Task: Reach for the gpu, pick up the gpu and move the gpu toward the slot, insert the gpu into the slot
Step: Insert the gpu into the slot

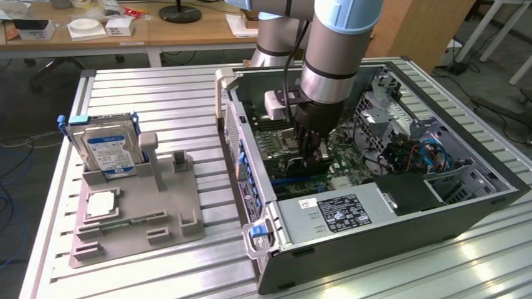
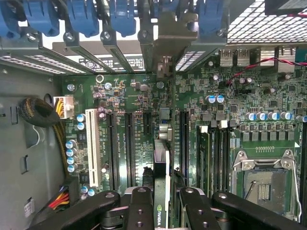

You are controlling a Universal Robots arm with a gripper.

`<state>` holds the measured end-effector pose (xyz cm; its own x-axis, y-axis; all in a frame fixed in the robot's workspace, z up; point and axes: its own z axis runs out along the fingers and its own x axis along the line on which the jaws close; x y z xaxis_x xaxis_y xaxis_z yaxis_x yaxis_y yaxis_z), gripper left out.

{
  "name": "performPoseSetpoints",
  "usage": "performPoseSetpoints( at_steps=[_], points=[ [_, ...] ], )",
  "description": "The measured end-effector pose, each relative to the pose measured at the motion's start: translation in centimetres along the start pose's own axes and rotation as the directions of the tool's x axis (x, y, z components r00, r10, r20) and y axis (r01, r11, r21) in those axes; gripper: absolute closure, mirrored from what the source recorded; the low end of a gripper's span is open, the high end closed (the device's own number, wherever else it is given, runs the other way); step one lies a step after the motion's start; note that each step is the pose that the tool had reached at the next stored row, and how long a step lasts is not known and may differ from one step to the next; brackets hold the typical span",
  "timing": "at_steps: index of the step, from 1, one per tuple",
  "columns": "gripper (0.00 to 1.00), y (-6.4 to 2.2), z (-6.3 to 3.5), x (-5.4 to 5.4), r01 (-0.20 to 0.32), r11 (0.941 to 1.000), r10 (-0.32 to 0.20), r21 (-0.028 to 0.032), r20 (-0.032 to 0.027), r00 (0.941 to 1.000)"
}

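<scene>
The black fingers (image 2: pixel 162 203) are gripping the thin dark gpu card (image 2: pixel 161 165) edge-on between them, above the green motherboard (image 2: pixel 268 103); the exterior view is showing the open grey computer case (image 1: pixel 432 215) on the slatted metal worktop (image 1: pixel 158 99).

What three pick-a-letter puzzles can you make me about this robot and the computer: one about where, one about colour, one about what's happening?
1. Where is the hard drive?
A. inside the computer case
B. upright in the grey holder on the table
C. flat on the floor

2. What colour is the hard drive's label?
A. blue
B. red
C. yellow

3. What is the gripper doing?
A. hanging empty above the table
B. holding the gpu edge-on over the motherboard
C. gripping the hard drive

Answers: 1 B, it stands in the grey holder outside the computer case. 2 A, the label is blue. 3 B, the card sits between the fingers inside the case.
</scene>
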<state>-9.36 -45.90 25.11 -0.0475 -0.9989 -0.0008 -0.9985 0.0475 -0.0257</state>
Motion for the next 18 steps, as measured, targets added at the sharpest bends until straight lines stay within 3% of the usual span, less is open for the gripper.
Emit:
performPoseSetpoints(
  at_steps=[18],
  points=[
    [0.74,0.01,0.17,-0.05,0.007,1.0,-0.007,0.0,0.0009,1.0]
  ],
)
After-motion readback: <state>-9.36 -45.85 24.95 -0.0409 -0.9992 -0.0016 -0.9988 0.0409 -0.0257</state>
